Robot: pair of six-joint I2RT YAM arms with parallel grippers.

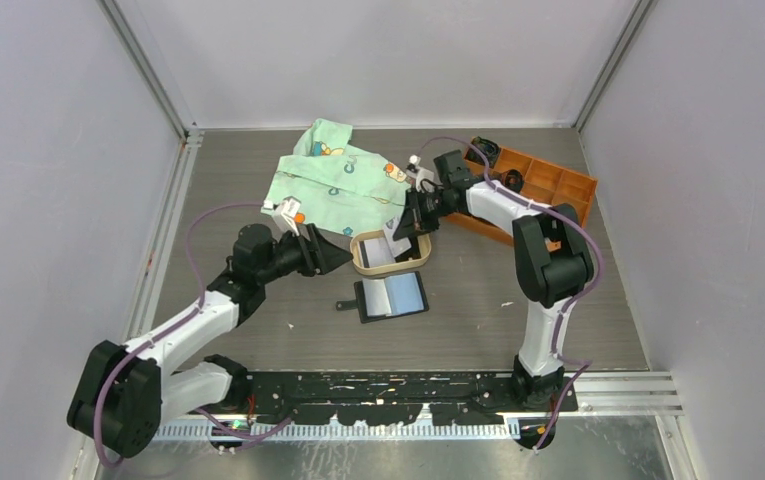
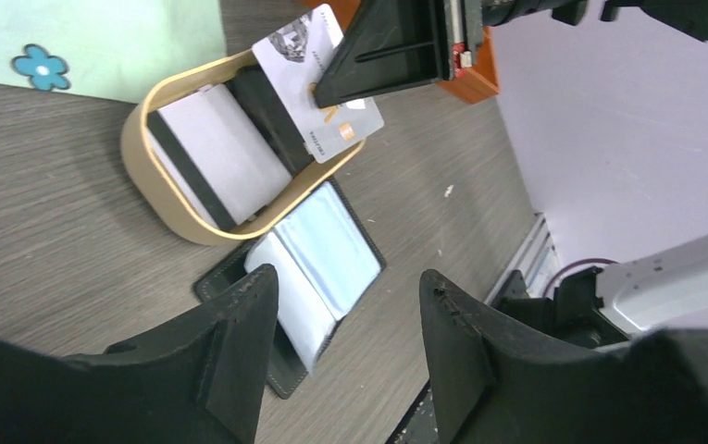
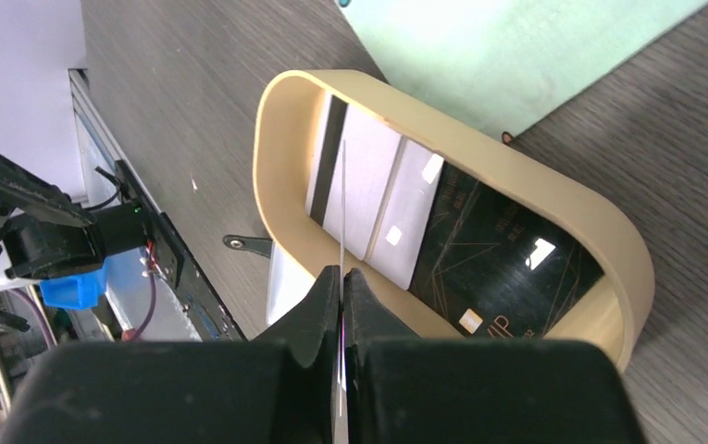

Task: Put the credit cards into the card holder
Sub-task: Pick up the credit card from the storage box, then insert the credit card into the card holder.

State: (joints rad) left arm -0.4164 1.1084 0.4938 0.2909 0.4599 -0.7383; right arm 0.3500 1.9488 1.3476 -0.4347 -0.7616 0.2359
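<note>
The black card holder (image 1: 392, 297) lies open on the table, greyish pockets up, just in front of the tan oval tray (image 1: 362, 263); it also shows in the left wrist view (image 2: 317, 268). My right gripper (image 3: 341, 274) is shut on a whitish-grey card (image 2: 317, 83), seen edge-on (image 3: 342, 208), and holds it above the tray. More cards lie in the tray: whitish-grey ones (image 3: 373, 190) and a black one (image 3: 498, 268). My left gripper (image 2: 348, 287) is open and empty, left of the tray.
A light green patterned cloth (image 1: 333, 180) lies behind the tray. An orange compartment box (image 1: 543, 190) stands at the back right, by the right arm. The metal rail (image 1: 408, 385) runs along the table's near edge.
</note>
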